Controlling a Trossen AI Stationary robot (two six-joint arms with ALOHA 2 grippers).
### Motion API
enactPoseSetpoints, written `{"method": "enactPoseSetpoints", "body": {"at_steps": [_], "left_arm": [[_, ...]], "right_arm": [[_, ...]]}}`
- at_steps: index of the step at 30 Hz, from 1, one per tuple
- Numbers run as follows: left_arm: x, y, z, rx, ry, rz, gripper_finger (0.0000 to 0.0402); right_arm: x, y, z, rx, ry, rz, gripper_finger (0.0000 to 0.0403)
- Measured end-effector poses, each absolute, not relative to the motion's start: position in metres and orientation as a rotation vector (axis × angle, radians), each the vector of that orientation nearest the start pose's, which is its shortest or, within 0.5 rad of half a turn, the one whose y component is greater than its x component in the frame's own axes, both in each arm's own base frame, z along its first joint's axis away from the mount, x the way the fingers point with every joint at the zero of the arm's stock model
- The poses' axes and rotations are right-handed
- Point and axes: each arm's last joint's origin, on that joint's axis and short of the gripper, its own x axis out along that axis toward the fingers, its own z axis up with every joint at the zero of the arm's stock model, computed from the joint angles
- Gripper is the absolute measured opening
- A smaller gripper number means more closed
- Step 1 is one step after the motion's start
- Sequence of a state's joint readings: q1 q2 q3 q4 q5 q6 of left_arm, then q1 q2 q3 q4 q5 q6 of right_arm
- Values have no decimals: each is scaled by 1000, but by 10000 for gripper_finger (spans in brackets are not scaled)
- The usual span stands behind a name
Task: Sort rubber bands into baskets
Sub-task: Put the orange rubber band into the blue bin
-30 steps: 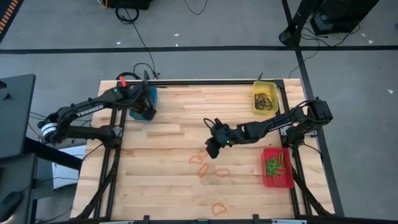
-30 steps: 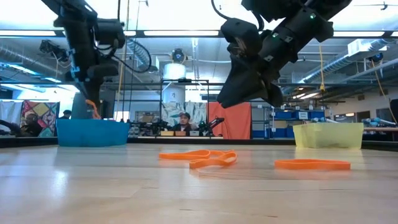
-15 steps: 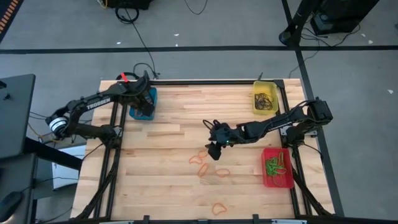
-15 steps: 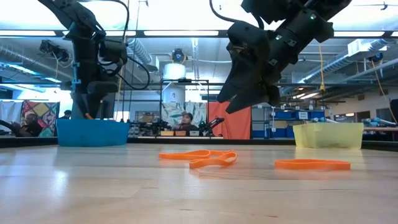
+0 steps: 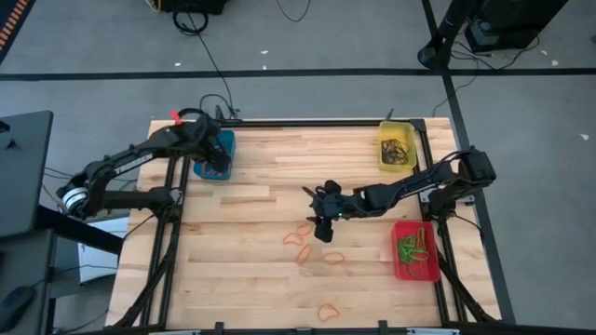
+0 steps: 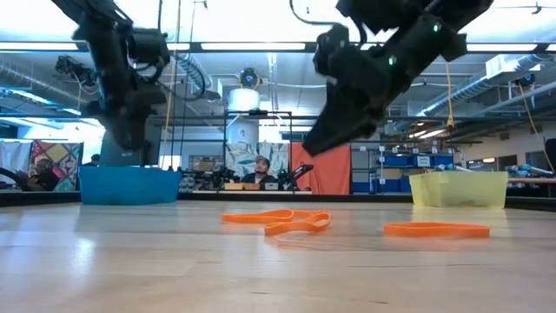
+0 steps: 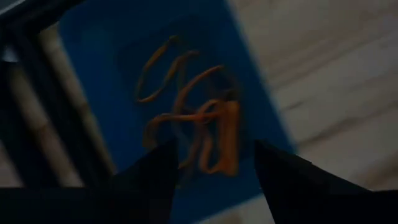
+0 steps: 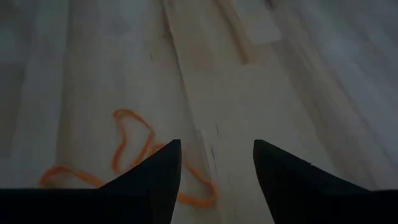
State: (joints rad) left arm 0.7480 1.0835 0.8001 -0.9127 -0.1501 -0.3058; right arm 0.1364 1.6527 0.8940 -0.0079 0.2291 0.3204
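Left wrist view alone shows orange rubber bands point(image 7: 193, 124) inside blue basket point(image 7: 93, 74); both hands released, empty

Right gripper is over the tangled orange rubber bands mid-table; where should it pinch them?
Come straight down with the open right gripper and pinch a raised strand where the orange rubber bands overlap; they lie flat on the wooden table, so a sideways approach has nothing to bite.

Orange rubber bands point(image 5: 307, 244) lie loose mid-table between blue point(image 5: 217, 154), yellow point(image 5: 397, 149), red baskets point(image 5: 415, 251).
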Motion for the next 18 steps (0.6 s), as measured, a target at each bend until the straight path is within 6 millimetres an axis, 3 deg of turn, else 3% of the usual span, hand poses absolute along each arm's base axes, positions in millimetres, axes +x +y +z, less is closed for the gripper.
{"method": "enactPoseSetpoints", "body": {"at_steps": [6,11,14,18], "left_arm": [[144,100,251,-553,952,798,213],[156,74,255,-534,936,685,213],[166,59,256,-524,913,612,213],[182,45,258,-502,843,528,213]], "right_arm": [[341,43,135,88,804,-105,210],[339,45,112,57,908,-166,197],[338,48,104,28,948,-154,165],[338,55,99,-24,955,-108,86]]}}
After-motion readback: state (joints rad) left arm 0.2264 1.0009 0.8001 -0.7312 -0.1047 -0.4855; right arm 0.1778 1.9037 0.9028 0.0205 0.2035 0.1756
